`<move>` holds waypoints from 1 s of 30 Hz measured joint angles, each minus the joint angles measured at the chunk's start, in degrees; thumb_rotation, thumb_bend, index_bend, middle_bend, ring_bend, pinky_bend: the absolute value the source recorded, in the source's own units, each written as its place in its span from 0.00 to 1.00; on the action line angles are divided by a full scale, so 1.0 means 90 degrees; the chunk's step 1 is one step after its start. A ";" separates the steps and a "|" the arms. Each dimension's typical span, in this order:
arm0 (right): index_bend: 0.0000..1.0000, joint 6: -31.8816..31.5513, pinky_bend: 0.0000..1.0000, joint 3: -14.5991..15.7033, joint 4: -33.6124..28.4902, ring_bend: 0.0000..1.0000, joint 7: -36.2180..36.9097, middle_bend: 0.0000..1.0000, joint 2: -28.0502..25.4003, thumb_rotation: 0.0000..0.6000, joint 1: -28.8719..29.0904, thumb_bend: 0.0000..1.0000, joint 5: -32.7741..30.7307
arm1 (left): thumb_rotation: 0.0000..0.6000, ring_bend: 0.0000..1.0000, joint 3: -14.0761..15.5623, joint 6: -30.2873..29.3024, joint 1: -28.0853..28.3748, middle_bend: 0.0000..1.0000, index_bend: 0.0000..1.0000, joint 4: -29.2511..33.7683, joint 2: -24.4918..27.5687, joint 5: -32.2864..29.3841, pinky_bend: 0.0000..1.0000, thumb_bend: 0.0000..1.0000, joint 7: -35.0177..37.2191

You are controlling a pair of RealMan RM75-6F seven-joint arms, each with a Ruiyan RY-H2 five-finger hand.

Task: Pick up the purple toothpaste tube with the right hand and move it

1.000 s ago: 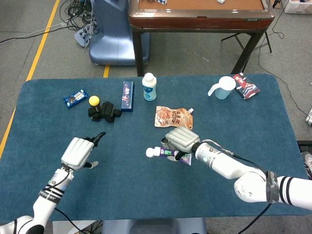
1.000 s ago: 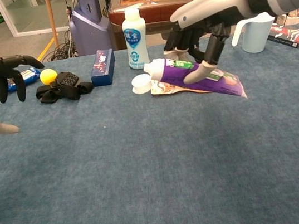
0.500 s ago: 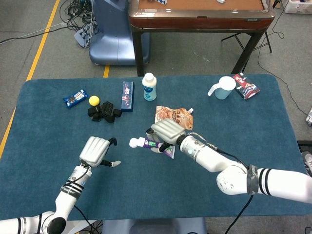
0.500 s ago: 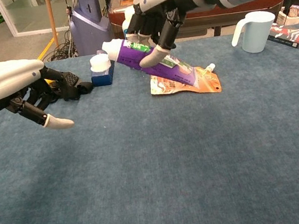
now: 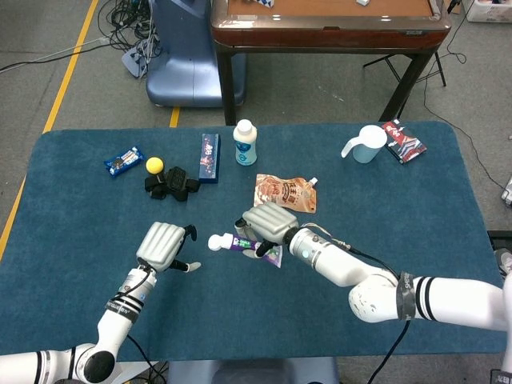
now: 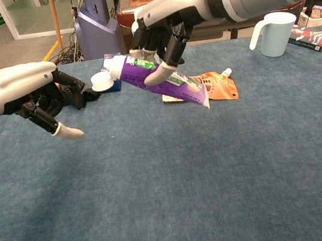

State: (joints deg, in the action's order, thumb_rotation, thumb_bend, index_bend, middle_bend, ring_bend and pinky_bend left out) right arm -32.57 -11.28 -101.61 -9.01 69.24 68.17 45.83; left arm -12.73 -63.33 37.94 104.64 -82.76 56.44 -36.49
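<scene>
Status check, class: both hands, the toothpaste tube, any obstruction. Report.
Right hand holds purple toothpaste tube above the table, cap toward left hand. Left hand open, holding nothing. No obstruction between them.

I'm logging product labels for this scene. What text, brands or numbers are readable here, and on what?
None reads clearly.
Purple toothpaste tube in the right hand: print blurred.
White bottle: blue label, too small.
Orange pouch: print unreadable.
Blue box, blue snack packet, red packet: too small.
</scene>
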 measured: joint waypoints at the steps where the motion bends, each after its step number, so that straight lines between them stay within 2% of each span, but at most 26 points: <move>1: 0.91 -0.0010 0.42 0.0017 0.0011 0.71 -0.0004 0.80 0.0030 1.00 0.0023 0.74 0.0000 | 0.60 0.75 -0.0026 -0.0010 0.0033 0.81 0.50 -0.0001 -0.0015 -0.0080 0.84 0.05 -0.0022; 4: 0.91 -0.0039 0.42 0.0044 0.0034 0.72 -0.0013 0.81 0.0113 1.00 0.0087 0.75 -0.0020 | 0.57 0.77 -0.0116 -0.0049 0.0163 0.83 0.53 -0.0015 -0.0074 -0.0331 0.85 0.05 -0.0103; 7: 0.91 -0.0084 0.42 0.0051 0.0062 0.72 -0.0005 0.81 0.0208 1.00 0.0143 0.76 -0.0055 | 0.46 0.78 -0.0198 -0.0094 0.0274 0.84 0.55 -0.0036 -0.0142 -0.0538 0.86 0.05 -0.0143; 8: 0.91 -0.0098 0.42 0.0050 0.0071 0.72 0.0002 0.81 0.0237 1.00 0.0158 0.76 -0.0066 | 0.46 0.78 -0.0220 -0.0106 0.0303 0.84 0.55 -0.0043 -0.0160 -0.0597 0.86 0.05 -0.0146; 14: 0.91 -0.0183 0.42 0.0092 0.0133 0.73 -0.0013 0.81 0.0354 1.00 0.0252 0.76 -0.0113 | 0.43 0.79 -0.0278 -0.0141 0.0454 0.84 0.54 -0.0057 -0.0200 -0.0880 0.86 0.05 -0.0102; 30: 0.93 -0.0191 0.42 0.0428 0.0294 0.77 -0.0256 0.83 0.0460 1.00 0.0484 0.77 -0.0459 | 0.41 0.79 -0.0136 -0.0226 0.0697 0.84 0.53 0.0101 0.0044 -0.1076 0.86 0.05 -0.0175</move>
State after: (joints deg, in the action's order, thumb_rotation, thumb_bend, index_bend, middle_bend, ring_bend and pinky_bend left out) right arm -34.29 -7.42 -98.96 -11.31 73.38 72.52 41.70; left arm -13.96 -65.37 44.21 105.56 -82.37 46.75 -38.06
